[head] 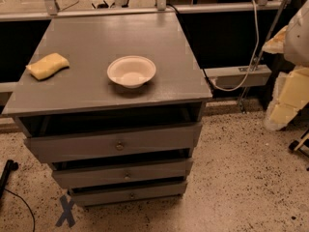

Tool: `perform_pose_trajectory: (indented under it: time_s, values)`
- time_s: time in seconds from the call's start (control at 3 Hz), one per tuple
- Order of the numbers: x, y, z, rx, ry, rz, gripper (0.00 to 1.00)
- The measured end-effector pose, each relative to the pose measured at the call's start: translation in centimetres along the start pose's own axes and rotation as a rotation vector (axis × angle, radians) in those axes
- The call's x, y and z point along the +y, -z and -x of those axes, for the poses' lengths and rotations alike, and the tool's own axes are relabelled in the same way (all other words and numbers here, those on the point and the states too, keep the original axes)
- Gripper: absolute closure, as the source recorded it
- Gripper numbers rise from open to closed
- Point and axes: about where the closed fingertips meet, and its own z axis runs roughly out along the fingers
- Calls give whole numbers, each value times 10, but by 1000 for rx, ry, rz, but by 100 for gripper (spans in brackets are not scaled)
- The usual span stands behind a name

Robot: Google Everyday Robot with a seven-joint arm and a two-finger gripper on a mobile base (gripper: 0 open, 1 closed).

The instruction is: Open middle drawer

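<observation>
The grey cabinet has three drawers stacked at its front. The middle drawer is the mid-sized one, with a small round brass knob at its centre. It sits between the taller top drawer and the slim bottom drawer, with a dark gap above its front. My gripper shows in the camera view. Its pale, blurred shapes stand at the right edge, well away from the drawers.
A white bowl and a yellow sponge lie on the cabinet top. A grey X is taped on the speckled floor at the cabinet's lower left. Cables and a metal rail run behind. A dark object lies at the right edge.
</observation>
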Motion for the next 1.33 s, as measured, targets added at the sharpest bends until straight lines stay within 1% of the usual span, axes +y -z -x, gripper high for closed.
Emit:
perform_pose_trajectory:
  time_s: [0.33,0.67,1.0,1.33]
  values:
    - [0,0,0,0,0,0,0]
    - [2,-19,-10,22,-24,34,0]
    - [24,-63,-35,-31,-28,85,0]
    - [78,-129,-51,-173,-23,116,0]
